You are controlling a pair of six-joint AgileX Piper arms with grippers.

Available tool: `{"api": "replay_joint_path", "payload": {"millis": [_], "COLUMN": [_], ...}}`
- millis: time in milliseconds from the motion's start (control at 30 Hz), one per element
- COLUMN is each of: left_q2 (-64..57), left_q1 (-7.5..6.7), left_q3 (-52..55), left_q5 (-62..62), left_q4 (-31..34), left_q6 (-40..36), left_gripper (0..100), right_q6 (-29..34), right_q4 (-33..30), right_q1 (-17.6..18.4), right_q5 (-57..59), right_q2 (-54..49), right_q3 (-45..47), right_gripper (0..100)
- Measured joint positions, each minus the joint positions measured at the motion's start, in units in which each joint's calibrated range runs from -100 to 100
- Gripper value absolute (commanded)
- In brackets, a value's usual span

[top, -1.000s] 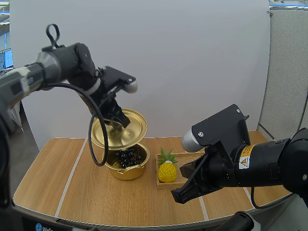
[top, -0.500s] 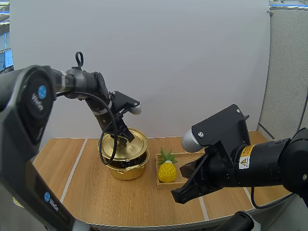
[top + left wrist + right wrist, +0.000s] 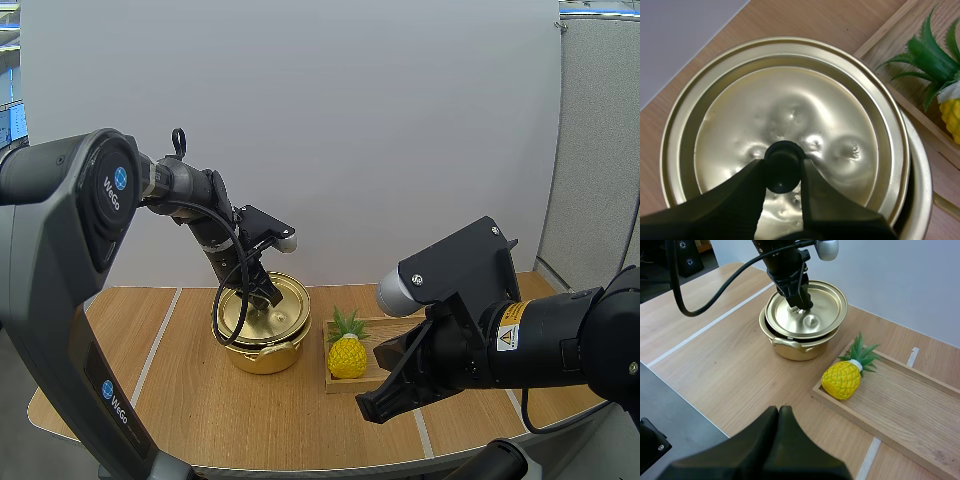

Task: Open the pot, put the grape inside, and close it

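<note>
The left gripper (image 3: 782, 172) pinches the black knob (image 3: 783, 162) of the gold lid (image 3: 272, 303) between its fingertips, a hold that lets the lid be guided squarely onto the pot (image 3: 262, 356). The lid lies over the pot's mouth slightly askew, not flat on the rim, so I judge the closing not quite finished. The pot stands on the table (image 3: 150, 400), just left of the wooden tray (image 3: 900, 432) that carries a toy pineapple (image 3: 841, 380). The left arm reaches in from the left, its wrist bent steeply down over the lid. The right gripper (image 3: 779, 412), fingers pressed together on nothing, hangs over the near right table, well clear
</note>
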Motion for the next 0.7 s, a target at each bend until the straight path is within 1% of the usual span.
{"api": "replay_joint_path", "payload": {"millis": [533,700], "left_q2": [0.2,0.2], "left_q1": [0.0,0.0], "left_q3": [-0.1,-0.5], "left_q5": [3.8,6.1], "left_q4": [-0.5,-2.2], "left_q6": [0.3,2.4], "left_gripper": [0,0], "right_q6": [0.0,0.0], "right_q4": [0.0,0.0], "right_q1": [0.0,0.0], "right_q5": [0.0,0.0], "right_q2": [0.0,0.0], "right_q3": [0.0,0.0], "right_gripper": [0,0]}}
